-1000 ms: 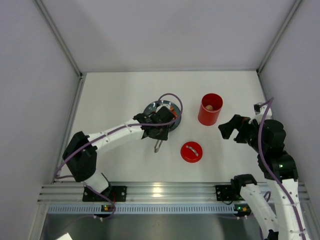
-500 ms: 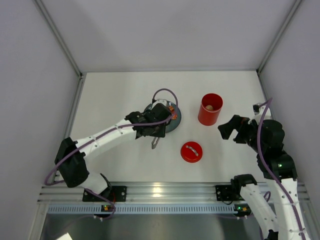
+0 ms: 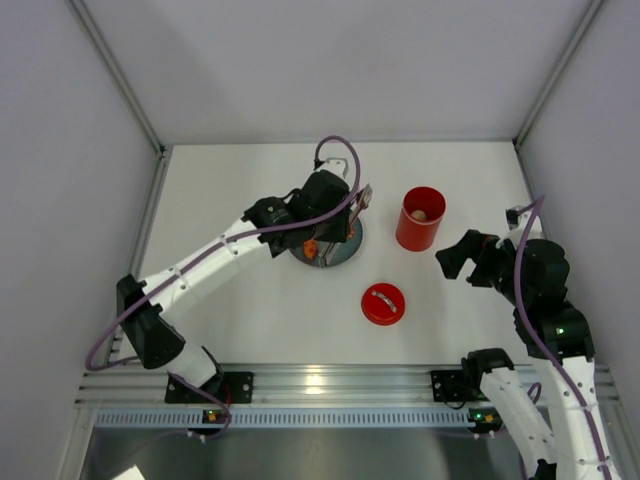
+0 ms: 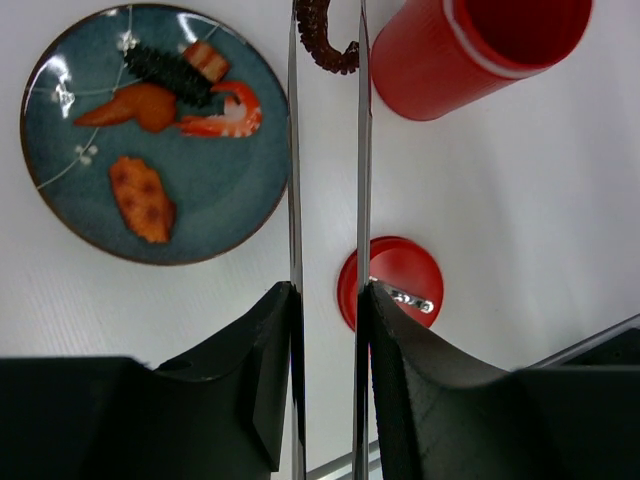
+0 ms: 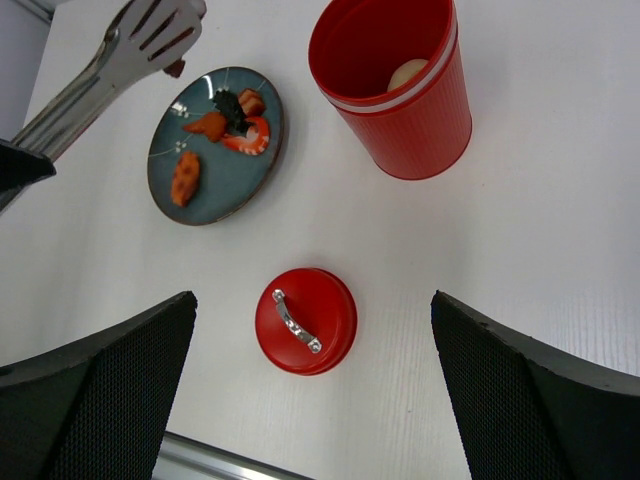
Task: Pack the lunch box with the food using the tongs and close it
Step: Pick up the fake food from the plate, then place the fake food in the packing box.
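Our left gripper (image 4: 327, 295) is clamped on the tongs (image 4: 293, 150), pressing the two arms nearly parallel. Their tips pinch a dark curled piece (image 4: 325, 45) of food. From above, those tips sit just left of the lunch box (image 3: 418, 236), near its rim but not yet over its mouth. The lunch box stands upright and uncovered, with a beige disc (image 5: 407, 72) already at the bottom. Its lid (image 3: 383, 304) lies handle-up on the table (image 3: 230, 190), nearer the arm bases than the lunch box and slightly to its left. Left of the lunch box is the plate (image 4: 230, 190), which carries a shrimp (image 4: 225, 115), orange chunks and a dark bit. Our right gripper (image 3: 458, 256) hangs wide open and empty on the lunch box's right side, near it but not touching.

We judge the slender grip to be the main risk. The curled piece is caught only at the very tips, so any easing of the squeeze, or a jolt, could drop it on the table short of the lunch box. A low approach could knock a tong arm against the rim, and such a tall, narrow lunch box might tip or slide. The long tongs could also twist between our fingers and spoil the aim.
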Controlling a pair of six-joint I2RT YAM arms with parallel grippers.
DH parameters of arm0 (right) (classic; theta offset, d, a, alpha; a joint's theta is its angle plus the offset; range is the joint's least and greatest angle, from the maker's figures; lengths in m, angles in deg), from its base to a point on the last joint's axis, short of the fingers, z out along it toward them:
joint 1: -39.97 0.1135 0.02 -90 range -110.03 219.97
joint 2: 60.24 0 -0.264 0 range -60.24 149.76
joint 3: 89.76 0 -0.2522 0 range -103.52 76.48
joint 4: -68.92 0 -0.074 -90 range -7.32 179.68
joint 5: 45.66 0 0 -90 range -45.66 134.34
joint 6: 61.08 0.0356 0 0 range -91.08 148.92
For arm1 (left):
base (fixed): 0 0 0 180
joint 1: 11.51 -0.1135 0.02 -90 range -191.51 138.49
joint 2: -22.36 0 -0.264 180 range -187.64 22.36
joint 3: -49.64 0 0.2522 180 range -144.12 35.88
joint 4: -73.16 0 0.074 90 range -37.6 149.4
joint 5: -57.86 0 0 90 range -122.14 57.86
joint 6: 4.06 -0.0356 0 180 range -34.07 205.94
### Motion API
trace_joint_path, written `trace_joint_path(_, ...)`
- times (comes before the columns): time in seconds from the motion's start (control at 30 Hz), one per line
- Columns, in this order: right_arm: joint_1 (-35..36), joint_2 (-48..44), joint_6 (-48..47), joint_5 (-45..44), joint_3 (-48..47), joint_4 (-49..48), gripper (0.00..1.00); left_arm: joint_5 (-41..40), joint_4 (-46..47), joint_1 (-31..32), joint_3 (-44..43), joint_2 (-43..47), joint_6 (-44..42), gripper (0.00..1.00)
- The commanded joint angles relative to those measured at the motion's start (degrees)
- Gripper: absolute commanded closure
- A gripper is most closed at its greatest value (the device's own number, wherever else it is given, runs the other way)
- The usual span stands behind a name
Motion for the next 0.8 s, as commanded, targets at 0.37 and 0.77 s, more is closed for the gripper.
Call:
trace_joint_path(0.37, -0.57, 1.09, -0.69, -0.33, -3.66, -0.7, 0.01, 11.38, 17.09, 2.98, -10.15, -9.18, -6.55, 0.75)
trace_joint_path(0.77, -0.57, 1.53, -0.87, -0.77, -5.15, 0.18, 0.0, 11.91, 18.06, 3.6, -13.93, -15.59, -7.35, 0.67)
